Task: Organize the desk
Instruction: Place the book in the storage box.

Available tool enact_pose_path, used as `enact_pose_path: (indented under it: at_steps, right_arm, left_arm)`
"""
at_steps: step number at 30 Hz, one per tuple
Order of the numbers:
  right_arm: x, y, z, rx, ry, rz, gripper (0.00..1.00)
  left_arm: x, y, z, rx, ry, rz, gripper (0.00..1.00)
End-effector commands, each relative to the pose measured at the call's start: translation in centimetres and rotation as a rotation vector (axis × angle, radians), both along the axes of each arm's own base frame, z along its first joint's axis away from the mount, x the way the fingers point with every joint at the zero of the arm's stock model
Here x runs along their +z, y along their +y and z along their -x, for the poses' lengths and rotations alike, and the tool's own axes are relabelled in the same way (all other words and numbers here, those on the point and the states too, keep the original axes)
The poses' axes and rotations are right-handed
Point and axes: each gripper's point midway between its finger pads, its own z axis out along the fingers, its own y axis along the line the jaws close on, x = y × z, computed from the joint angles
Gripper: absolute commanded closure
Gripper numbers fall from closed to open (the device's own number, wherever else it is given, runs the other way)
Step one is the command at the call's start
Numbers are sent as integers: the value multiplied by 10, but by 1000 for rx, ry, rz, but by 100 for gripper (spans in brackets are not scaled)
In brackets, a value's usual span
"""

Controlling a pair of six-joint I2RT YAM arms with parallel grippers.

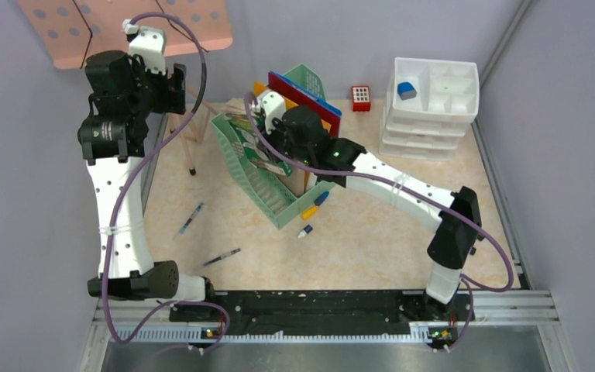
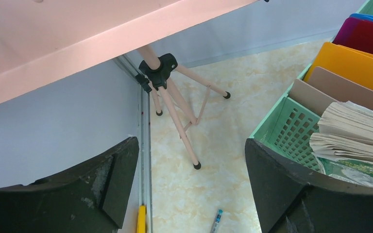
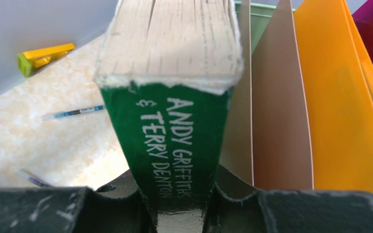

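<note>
- The right claw [image 3: 182,206] is pinched narrow on the green book [image 3: 175,131], biting the glossy spine at one end.
- That book looks like a thick, floppy paperback with frayed pages. I judge it fairly heavy and liable to slip, so a deeper hold across the spine would be safer.
- It hangs at the green rack [image 1: 259,186], beside the folders [image 3: 320,107].
- The left claw [image 2: 194,187] gapes wide and holds nothing, up by the pink stand [image 2: 167,92].
- The desk [image 1: 372,240] lies flat and hard beneath both arms.
- The pens [image 1: 190,219] on it look light and likely to roll, so take them mid-barrel.
</note>
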Motion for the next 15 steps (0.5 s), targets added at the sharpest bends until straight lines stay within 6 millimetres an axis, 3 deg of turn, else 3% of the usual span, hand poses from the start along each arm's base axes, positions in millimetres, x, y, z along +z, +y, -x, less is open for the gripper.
enact_pose_path:
  at_steps: [1, 7, 15]
  right_arm:
    - [51, -9, 8, -23, -127, -31, 100]
    - [97, -21, 17, -17, -210, -54, 100]
    - [128, -22, 28, 24, -263, -68, 100]
  left_arm:
    - [16, 3, 9, 17, -49, -3, 14]
    - [11, 3, 8, 17, -42, -5, 14]
    - [7, 5, 7, 22, -36, -21, 14]
